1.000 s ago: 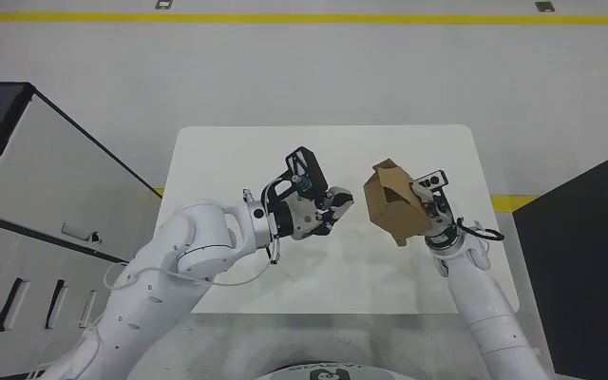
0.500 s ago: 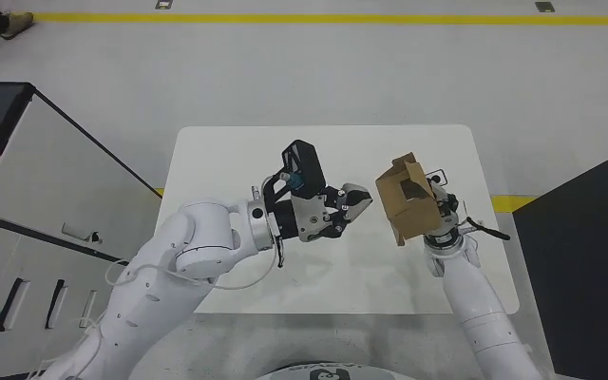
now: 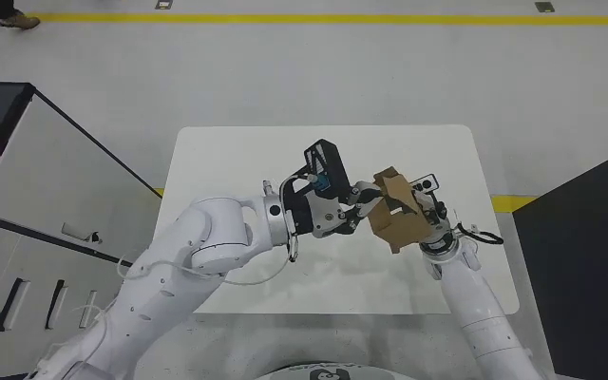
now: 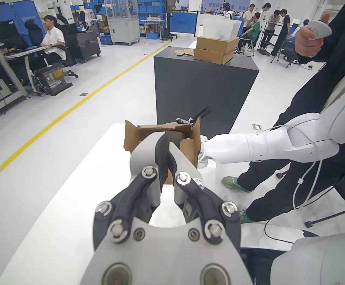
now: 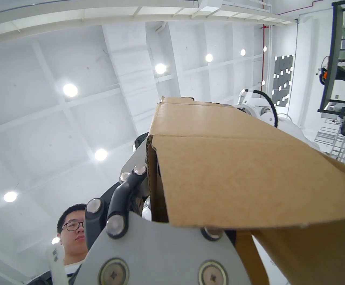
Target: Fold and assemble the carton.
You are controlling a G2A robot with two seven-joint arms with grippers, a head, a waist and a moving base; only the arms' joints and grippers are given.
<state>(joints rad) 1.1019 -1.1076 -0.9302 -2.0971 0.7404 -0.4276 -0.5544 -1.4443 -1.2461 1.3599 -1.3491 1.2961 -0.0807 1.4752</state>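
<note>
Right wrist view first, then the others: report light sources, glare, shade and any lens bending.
Right wrist view: round ceiling lamps flare white above the carton, and the ceiling beams bow from the wide lens. Left wrist view: evenly lit room, with the carton's inside in shade. Top view: flat, even light on the table, no glare.

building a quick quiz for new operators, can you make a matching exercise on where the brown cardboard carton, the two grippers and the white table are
1 brown cardboard carton
2 left gripper
3 right gripper
4 white rectangular table

A below the other three
B clamped on a carton wall
C fingertips at the carton's opening
D held up off the table

Pairs: 1-D, 2-C, 3-B, 4-A
</note>
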